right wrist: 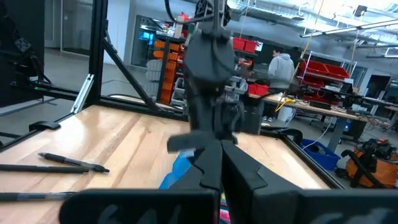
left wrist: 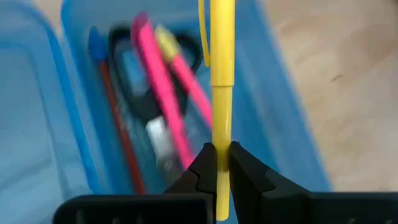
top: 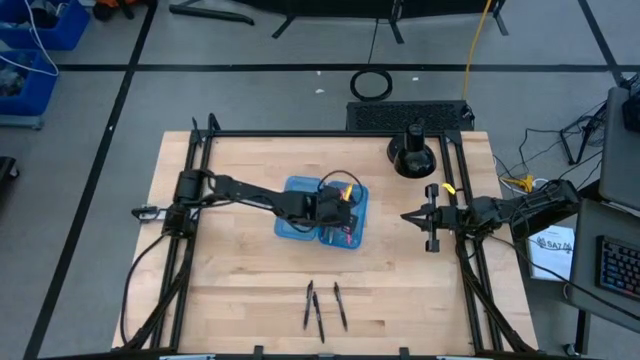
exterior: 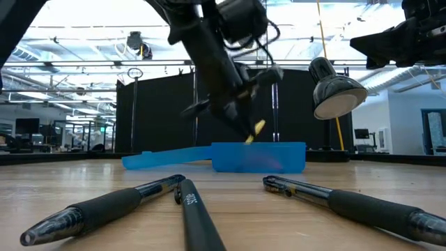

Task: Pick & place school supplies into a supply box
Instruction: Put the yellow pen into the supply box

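Note:
The supply box [top: 322, 212] lies open in the middle of the table, a translucent blue case whose lid [exterior: 167, 159] is spread flat to one side. In its tray lie pink pens [left wrist: 163, 93], dark-handled scissors [left wrist: 134, 74] and a thin red stick [left wrist: 118, 124]. My left gripper [left wrist: 222, 163] hangs over the tray, slanting down, shut on a yellow pencil [left wrist: 222, 74] with a clip. Three black pens [top: 322, 305] lie on the table near its front edge. My right gripper [top: 405, 216] waits shut at the table's right side, touching nothing. My left gripper pinches the yellow pencil's barrel [left wrist: 222, 140] between its two fingertips. The fingers come from above and from the table's left, slanting down. The pencil runs on past the fingertips over the tray, and its end [exterior: 256, 128] hangs just above the box, lifted clear.
A black round stand [top: 412, 155] sits at the table's far right corner. A black frame [top: 200, 140] borders the table's edges. Bare wood lies between the box and the three black pens.

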Available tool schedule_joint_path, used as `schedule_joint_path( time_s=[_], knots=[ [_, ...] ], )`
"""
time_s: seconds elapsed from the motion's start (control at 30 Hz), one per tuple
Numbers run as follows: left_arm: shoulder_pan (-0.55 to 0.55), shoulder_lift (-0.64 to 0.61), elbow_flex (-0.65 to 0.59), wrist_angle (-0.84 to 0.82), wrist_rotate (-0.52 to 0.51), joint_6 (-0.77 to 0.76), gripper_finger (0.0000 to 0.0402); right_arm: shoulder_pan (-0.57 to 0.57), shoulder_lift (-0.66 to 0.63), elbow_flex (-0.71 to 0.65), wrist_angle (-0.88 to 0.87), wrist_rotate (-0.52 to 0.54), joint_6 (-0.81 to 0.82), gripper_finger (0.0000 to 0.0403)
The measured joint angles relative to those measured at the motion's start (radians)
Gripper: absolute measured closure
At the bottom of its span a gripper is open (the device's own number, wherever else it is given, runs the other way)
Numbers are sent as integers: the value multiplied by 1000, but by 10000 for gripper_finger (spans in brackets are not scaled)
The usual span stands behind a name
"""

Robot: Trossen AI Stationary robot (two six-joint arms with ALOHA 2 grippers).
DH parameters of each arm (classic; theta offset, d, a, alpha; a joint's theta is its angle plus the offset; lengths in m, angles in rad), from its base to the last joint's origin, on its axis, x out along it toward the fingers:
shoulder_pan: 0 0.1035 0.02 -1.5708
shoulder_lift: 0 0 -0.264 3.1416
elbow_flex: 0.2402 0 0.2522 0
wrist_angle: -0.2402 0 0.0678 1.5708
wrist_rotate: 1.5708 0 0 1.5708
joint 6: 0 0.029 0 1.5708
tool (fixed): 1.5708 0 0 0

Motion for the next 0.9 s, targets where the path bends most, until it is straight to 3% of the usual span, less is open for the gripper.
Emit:
schedule_joint_path(
  time_s=[0.37, 0.9],
  knots=[
    [5, 21, 0, -26, 78, -61, 380, 0, 0, 0, 26, -2, 10, 403],
    [39, 28, 0, -69, 104, -73, 372, 0, 0, 0, 95, -3, -4, 403]
  ],
)
